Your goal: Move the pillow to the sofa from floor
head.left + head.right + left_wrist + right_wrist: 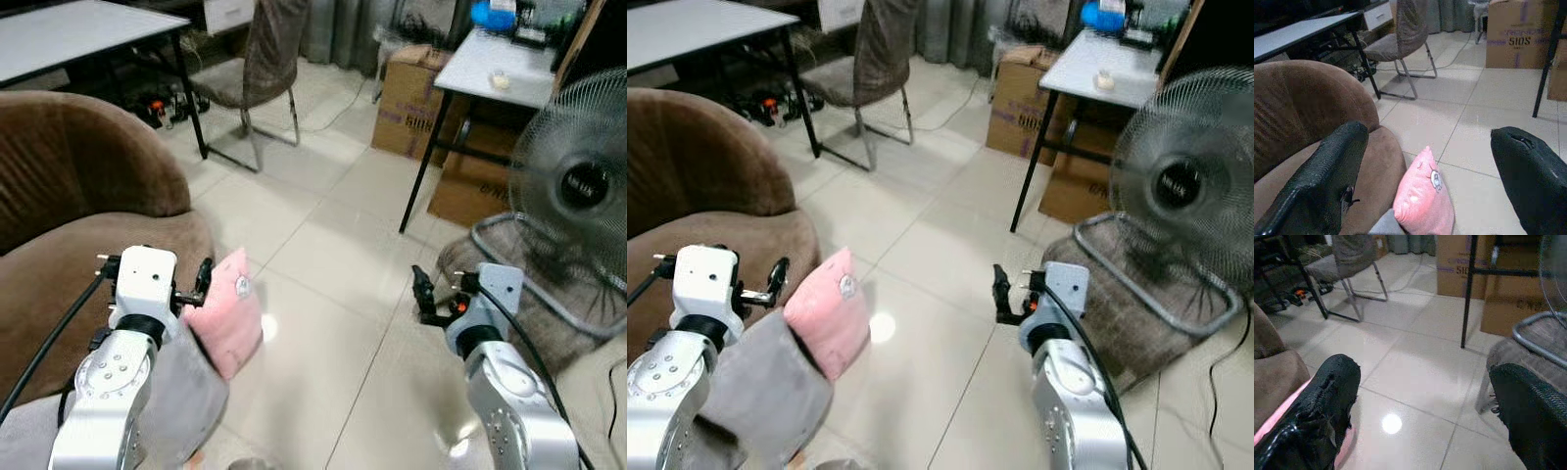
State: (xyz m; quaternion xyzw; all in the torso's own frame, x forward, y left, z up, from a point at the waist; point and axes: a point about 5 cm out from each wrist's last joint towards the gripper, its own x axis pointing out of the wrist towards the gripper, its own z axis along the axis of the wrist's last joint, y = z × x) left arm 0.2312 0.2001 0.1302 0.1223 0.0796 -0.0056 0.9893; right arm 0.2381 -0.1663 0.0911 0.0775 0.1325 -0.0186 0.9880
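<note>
A small pink pillow with a cartoon face patch stands on end beside the front edge of the brown sofa. Its lower part leans on a bulky grey cushion or cloth under my left arm. My left gripper hovers just above and behind the pillow, open. In the left wrist view the pillow lies low between the two spread fingers, untouched. My right gripper hangs open over bare tiles to the right, holding nothing. The pillow's pink edge peeks past one right finger.
A standing fan with its base on a grey padded seat is at the right. Behind it are a black-legged table and cardboard boxes. A chair and a white table stand at the back. Open tiled floor lies ahead.
</note>
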